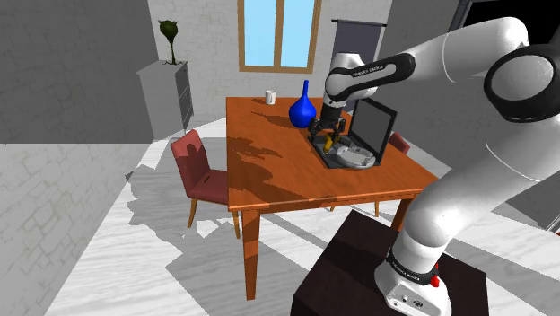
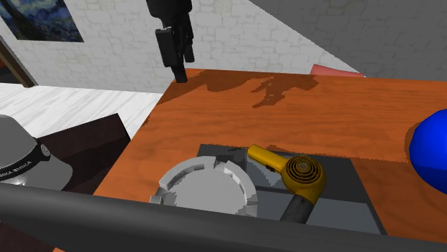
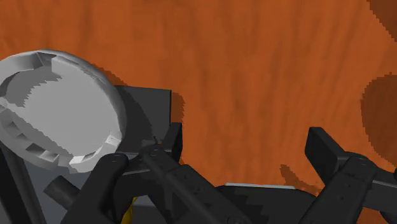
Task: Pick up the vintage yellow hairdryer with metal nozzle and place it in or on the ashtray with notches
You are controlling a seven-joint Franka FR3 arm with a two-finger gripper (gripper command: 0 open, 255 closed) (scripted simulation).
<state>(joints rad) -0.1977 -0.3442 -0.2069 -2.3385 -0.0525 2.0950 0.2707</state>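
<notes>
- Claw open, fingers well apart, nothing between them. It holds nothing.
- Second exterior view: claw hangs above the worktop, up and left of the task items, clear of both.
- Wrist view: bare orange wood under the gap between the fingers, ashtray off to one side.
- Hairdryer: yellow body with a dark barrel end, lying flat on the base of an open dark laptop. Just beside the ashtray, not in it.
- Ashtray: round, grey, notched rim, on the same base. Whether it touches the hairdryer, can't tell.
- Laptop screen stands upright behind the two items in the shoulder view.
- Worktop: square orange wood table, arm shadows across it. Blue vase near the laptop, white mug at the far edge.
- Red chair at the shoulder view's left side of the table.
- Dark stand at the near table edge.
- Room: pale plank floor, grey walls, window on the far wall, grey cabinet with a plant on top in the corner.
- Painting, blue swirls, on the wall at the second exterior view's top left.
</notes>
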